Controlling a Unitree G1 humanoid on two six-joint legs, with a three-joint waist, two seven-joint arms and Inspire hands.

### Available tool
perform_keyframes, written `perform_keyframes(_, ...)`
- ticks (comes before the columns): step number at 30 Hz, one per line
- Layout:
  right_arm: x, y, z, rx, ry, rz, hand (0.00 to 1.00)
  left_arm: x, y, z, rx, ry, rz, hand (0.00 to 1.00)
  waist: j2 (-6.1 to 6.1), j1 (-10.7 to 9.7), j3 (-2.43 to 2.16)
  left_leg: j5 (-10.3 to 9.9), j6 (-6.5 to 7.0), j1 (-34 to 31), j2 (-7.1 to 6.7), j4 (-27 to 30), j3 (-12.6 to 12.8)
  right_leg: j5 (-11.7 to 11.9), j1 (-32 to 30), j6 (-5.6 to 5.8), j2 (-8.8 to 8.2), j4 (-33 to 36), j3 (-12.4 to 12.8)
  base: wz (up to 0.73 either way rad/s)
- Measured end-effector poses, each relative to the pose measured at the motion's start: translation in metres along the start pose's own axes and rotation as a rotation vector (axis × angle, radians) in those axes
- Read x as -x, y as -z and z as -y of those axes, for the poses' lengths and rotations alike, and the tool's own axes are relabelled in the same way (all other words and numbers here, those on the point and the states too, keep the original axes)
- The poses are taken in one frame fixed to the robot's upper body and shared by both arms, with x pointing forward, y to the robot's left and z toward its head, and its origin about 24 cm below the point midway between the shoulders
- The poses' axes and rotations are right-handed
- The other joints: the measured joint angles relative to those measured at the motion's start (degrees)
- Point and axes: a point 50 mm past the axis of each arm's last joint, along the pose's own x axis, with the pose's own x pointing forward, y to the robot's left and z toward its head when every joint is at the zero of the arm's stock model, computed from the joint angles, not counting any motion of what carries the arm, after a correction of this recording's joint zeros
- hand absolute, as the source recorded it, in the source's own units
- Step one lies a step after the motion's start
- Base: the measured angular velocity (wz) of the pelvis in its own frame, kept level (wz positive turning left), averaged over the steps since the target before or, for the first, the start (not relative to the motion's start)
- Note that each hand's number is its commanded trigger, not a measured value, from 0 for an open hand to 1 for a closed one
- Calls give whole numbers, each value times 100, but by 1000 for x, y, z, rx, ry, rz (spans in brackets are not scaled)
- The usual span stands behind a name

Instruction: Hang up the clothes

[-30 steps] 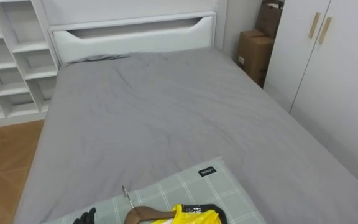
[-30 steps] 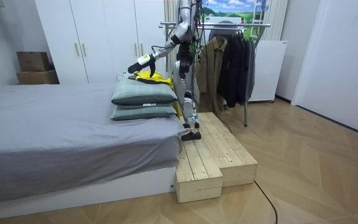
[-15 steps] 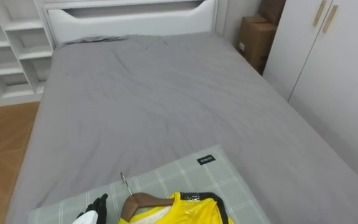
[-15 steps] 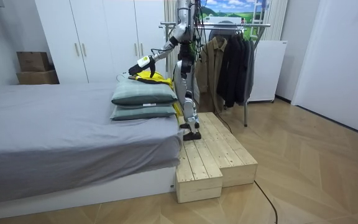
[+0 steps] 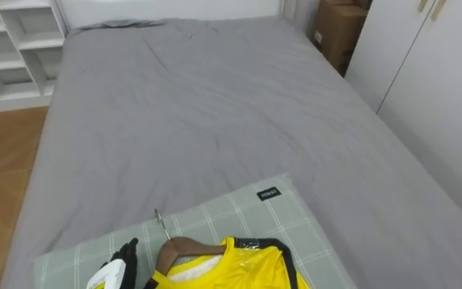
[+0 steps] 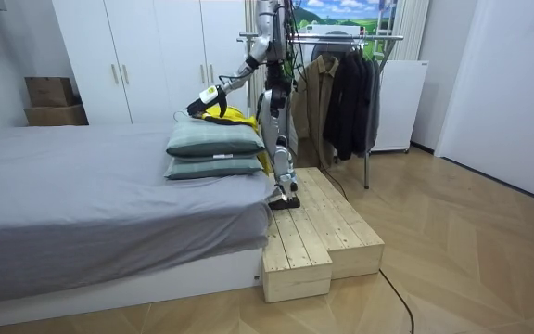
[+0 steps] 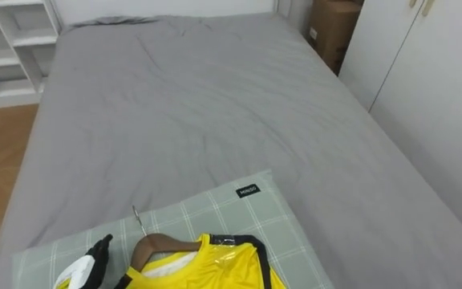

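Hanger (image 5: 184, 248): on pillow (image 5: 251, 218), long axis across it.
Left hand (image 5: 112, 271): over pillow, just left of hanger; fingers (image 5: 127, 250) straight, empty.

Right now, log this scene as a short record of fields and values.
Robot stance: on the wooden platform, between bed and clothes rack
Garment: yellow top on a wooden hanger, lying on the checked pillow
Left hand: above the pillow, beside the hanger
Rack: dark coats hanging
Task state: garment not yet hung
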Motion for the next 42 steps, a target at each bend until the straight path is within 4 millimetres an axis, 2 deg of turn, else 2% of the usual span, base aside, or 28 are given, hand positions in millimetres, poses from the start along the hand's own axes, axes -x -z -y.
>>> perform_keyframes(3,-1,-5,-1,20,-5,7,0,-10,-7,-10,-9,-20,23,0,-48,8,25,30,2,-32,-1,-17,-1,8,-38,-4,-2,-1,-3,0)
perform_keyframes(19,-2,-13,-2,18,2,31,0,-17,-20,-15,3,-33,73,0,-59,-16,25,32,3,-219,-4,1,-34,11,-182,-5,-11,-2,-85,1)
perform_keyframes(24,-2,-17,-4,29,-4,40,0,-20,-33,-14,15,-20,114,0,-62,-32,22,33,5,-354,-1,85,-26,28,-280,-3,-12,10,-80,0)
perform_keyframes(31,-2,-18,-4,30,-13,48,0,-18,-36,-7,53,60,116,0,-60,-38,22,34,5,-358,1,84,-30,28,-278,-3,-12,8,-93,0)
perform_keyframes(42,-3,-17,-7,43,-42,44,0,-17,-38,-3,36,92,128,0,-47,-34,23,36,6,-367,2,90,-28,29,-283,-4,-14,9,-104,0)
